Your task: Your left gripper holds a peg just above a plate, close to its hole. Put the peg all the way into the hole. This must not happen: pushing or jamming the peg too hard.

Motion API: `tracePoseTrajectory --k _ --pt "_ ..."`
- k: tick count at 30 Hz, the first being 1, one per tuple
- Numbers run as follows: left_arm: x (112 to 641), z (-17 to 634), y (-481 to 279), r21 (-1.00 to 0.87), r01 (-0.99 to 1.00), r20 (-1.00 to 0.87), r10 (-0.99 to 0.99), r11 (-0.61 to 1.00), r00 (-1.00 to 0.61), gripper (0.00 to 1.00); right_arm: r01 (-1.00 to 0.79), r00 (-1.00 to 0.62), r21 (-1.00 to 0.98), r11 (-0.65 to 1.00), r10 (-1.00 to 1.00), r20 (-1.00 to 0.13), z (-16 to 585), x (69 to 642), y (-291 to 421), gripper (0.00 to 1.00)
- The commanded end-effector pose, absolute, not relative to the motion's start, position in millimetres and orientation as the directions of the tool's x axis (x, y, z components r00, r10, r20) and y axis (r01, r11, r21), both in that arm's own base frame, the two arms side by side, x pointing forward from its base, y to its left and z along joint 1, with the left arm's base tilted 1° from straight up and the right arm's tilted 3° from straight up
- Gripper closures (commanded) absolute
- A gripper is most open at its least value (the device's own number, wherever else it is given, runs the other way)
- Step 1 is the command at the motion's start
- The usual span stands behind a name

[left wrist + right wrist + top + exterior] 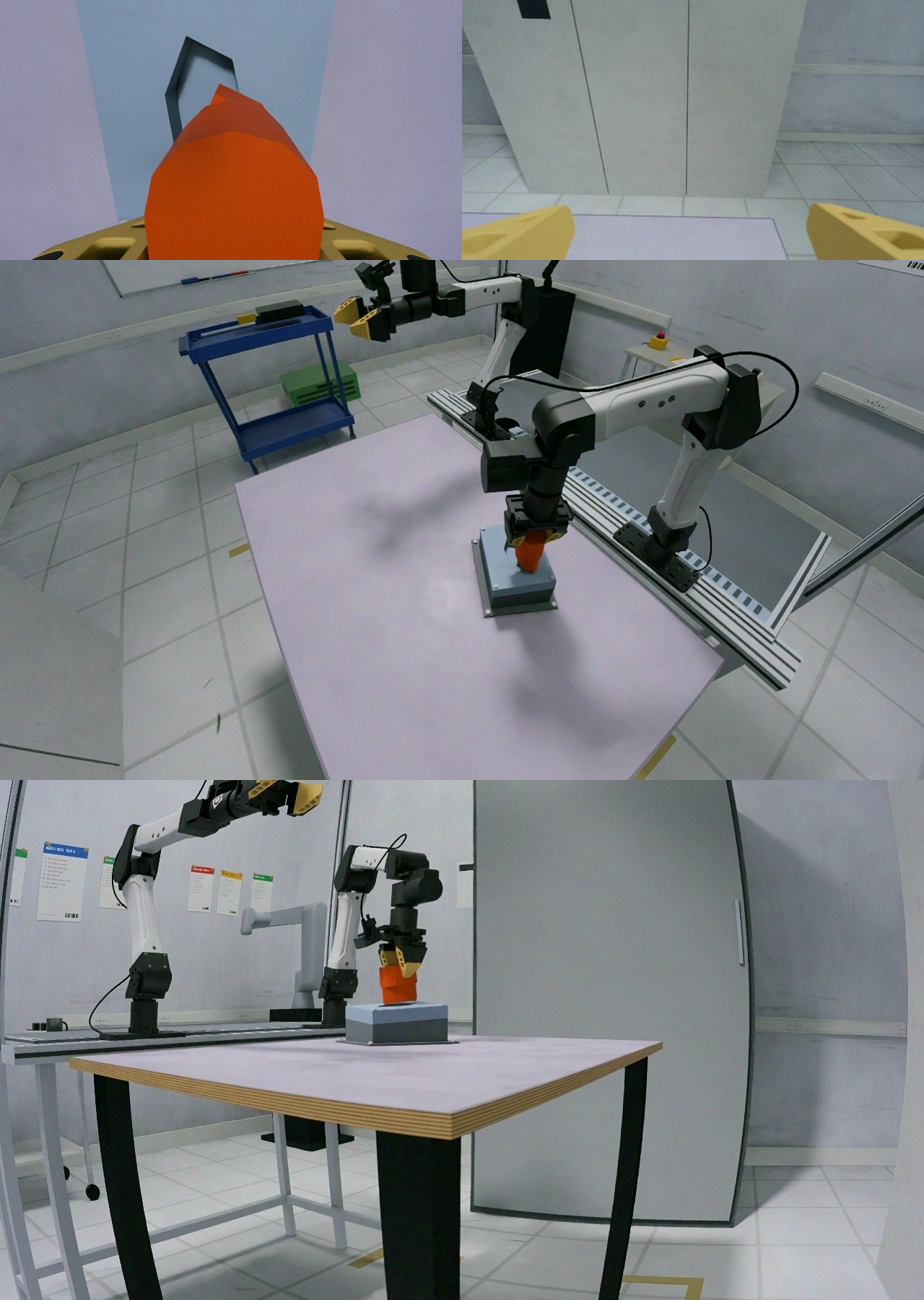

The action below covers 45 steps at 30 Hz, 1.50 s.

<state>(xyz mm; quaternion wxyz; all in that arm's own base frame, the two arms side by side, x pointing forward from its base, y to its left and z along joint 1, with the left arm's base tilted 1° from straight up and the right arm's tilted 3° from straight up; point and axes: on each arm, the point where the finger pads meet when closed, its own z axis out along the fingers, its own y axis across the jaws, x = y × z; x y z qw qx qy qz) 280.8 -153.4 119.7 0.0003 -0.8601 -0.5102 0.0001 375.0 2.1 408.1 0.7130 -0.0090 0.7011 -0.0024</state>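
Grips the orange peg (530,556) (398,986) (234,188) between the closed-in jaws of the left gripper (533,538) (398,963) (233,222). Holds it roughly upright over the light-blue plate (500,570) (429,1012) (289,72), with the lower end at the angular hole (202,81), partly covering it in the left wrist view. Cannot tell whether the tip is inside. Holds nothing in the right gripper (356,318) (285,792) (691,220), jaws spread wide, well apart from the plate.

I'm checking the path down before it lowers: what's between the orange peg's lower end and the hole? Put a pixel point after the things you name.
No object shows between the peg (529,554) (398,985) (234,191) and the hole (196,83) in the left wrist view, though the peg hides part.
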Motion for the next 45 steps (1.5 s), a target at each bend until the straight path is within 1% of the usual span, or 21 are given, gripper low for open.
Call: tracePoseTrajectory --k 1,17,18,19,20,22,25,26,32,38,45 --pt "282 124 -155 0.015 0.876 -0.001 0.876 -0.482 0.482 0.97 -0.006 0.034 -0.017 1.000 -0.017 -0.999 414 373 1 0.00" --pt "282 124 -155 0.015 0.876 -0.001 0.876 -0.482 0.482 0.97 -0.006 0.034 -0.017 1.000 -0.017 -0.999 414 373 1 0.00" --pt "284 130 -157 0.038 0.875 -0.005 0.875 -0.483 0.483 0.86 -0.006 0.034 -0.017 1.000 -0.017 -0.999 414 373 1 0.00" --pt "284 131 -157 0.039 0.875 -0.005 0.875 -0.483 0.483 0.97 -0.006 0.035 -0.017 1.000 -0.017 -0.999 415 373 1 0.00" --pt "285 135 -159 0.056 0.874 -0.009 0.875 -0.483 0.484 1.00 -0.006 0.035 -0.017 1.000 -0.017 -0.999 415 373 1 0.00" --pt "285 140 -160 0.073 0.873 -0.013 0.874 -0.483 0.485 1.00 -0.006 0.037 -0.017 1.000 -0.017 -0.999 416 373 1 0.00" --pt "282 144 -158 0.062 0.873 -0.013 0.874 -0.483 0.485 0.67 -0.014 0.029 -0.025 1.000 -0.025 -0.999 414 372 3 0.00" --pt "282 148 -158 0.062 0.873 -0.013 0.875 -0.483 0.485 0.65 -0.027 0.015 -0.038 0.999 -0.037 -0.999 411 372 5 0.00" --pt "280 164 -157 0.039 0.876 -0.013 0.877 -0.480 0.481 0.65 -0.123 -0.035 -0.102 0.987 -0.107 -0.994 396 370 20 0.00" --pt "275 171 -157 0.023 0.877 -0.012 0.878 -0.479 0.479 0.65 -0.123 -0.044 -0.090 0.988 -0.096 -0.994 396 366 23 0.00" --pt "277 178 -166 0.004 0.878 -0.037 0.877 -0.480 0.479 0.65 -0.212 -0.117 -0.062 0.975 -0.088 -0.989 377 348 63 0.00"
